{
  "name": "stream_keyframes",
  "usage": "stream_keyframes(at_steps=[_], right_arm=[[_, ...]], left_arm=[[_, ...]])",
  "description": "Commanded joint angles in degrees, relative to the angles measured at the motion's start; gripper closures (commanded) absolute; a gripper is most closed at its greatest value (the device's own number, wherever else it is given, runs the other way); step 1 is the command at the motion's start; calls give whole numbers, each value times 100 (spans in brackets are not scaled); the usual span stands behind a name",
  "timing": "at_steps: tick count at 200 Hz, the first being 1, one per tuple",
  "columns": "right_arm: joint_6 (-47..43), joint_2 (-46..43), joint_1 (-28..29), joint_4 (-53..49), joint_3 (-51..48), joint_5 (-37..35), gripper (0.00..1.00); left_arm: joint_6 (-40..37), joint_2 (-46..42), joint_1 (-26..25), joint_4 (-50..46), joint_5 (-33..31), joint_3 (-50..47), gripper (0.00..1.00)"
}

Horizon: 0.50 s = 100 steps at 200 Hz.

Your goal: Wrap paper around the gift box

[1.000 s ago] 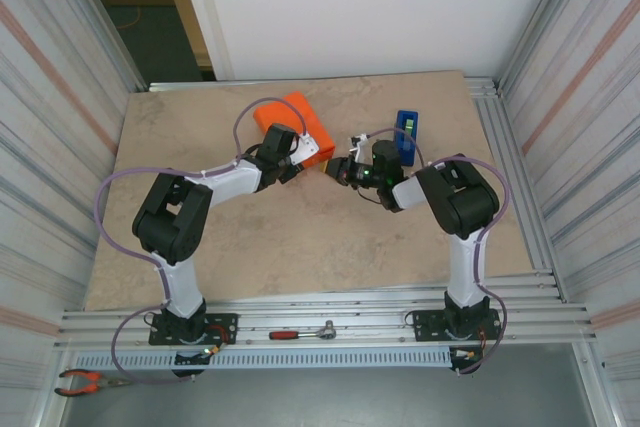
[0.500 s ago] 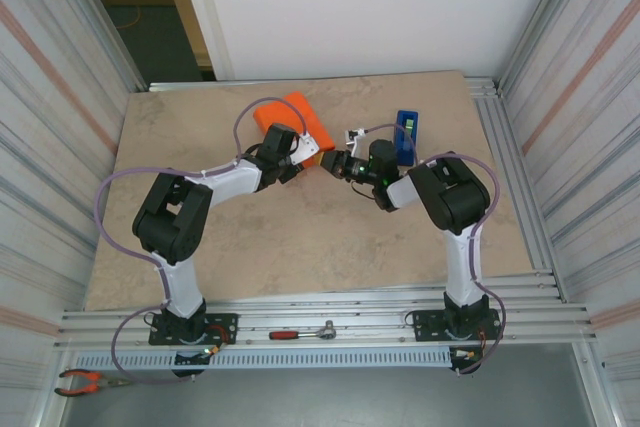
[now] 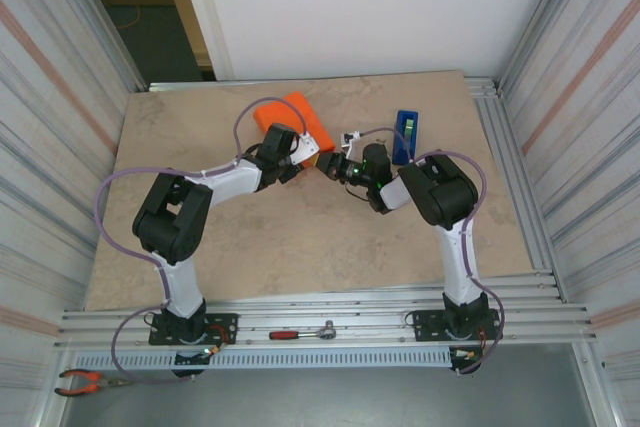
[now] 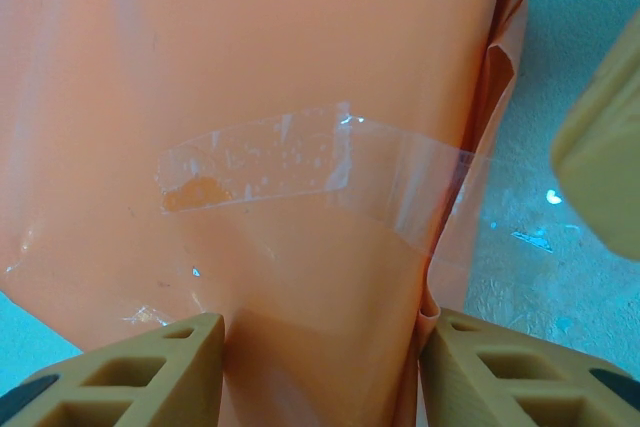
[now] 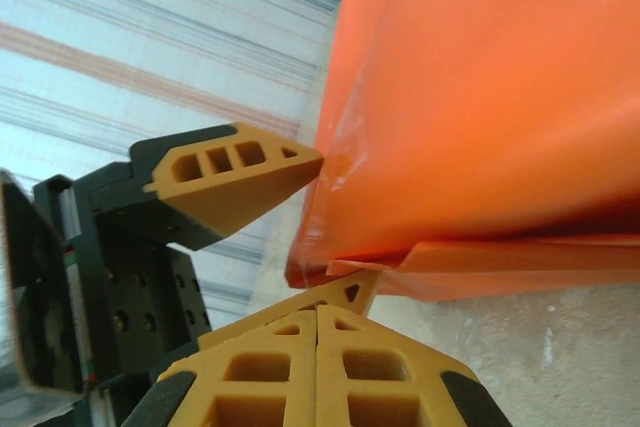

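Observation:
The orange paper (image 3: 292, 115) is folded round the gift box, which is hidden inside it, at the back middle of the table. My left gripper (image 3: 309, 153) is half open across the near end of this parcel, and its fingers (image 4: 150, 367) press the paper (image 4: 300, 57) on both sides. A strip of clear tape (image 4: 290, 162) lies across a fold and hangs off the right edge. My right gripper (image 3: 330, 168) is shut on the free end of the tape. Its joined tips (image 5: 318, 312) touch the loose lower flap of the paper (image 5: 480, 97), beside a left finger (image 5: 235, 182).
A blue tape dispenser (image 3: 404, 135) stands just right of the right wrist. The table (image 3: 300, 237) is walled by ribbed panels left and right. A red-handled ratchet (image 3: 300, 332) and pliers (image 3: 85, 380) lie on the front rail, off the table.
The right gripper has moved a little left, at the parcel's end. The left gripper and the parcel have stayed put.

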State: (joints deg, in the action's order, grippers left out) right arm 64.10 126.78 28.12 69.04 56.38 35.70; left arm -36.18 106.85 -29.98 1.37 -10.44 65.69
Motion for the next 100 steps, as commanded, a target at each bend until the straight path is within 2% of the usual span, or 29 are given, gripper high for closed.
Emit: stream_keyframes(at_steps=[1, 100], right_arm=[[159, 184, 27, 319, 195, -163, 100], [532, 661, 27, 368, 645, -310, 100]], left_arm=[[89, 334, -35, -592, 278, -47, 49], [77, 330, -42, -585, 275, -43, 49]])
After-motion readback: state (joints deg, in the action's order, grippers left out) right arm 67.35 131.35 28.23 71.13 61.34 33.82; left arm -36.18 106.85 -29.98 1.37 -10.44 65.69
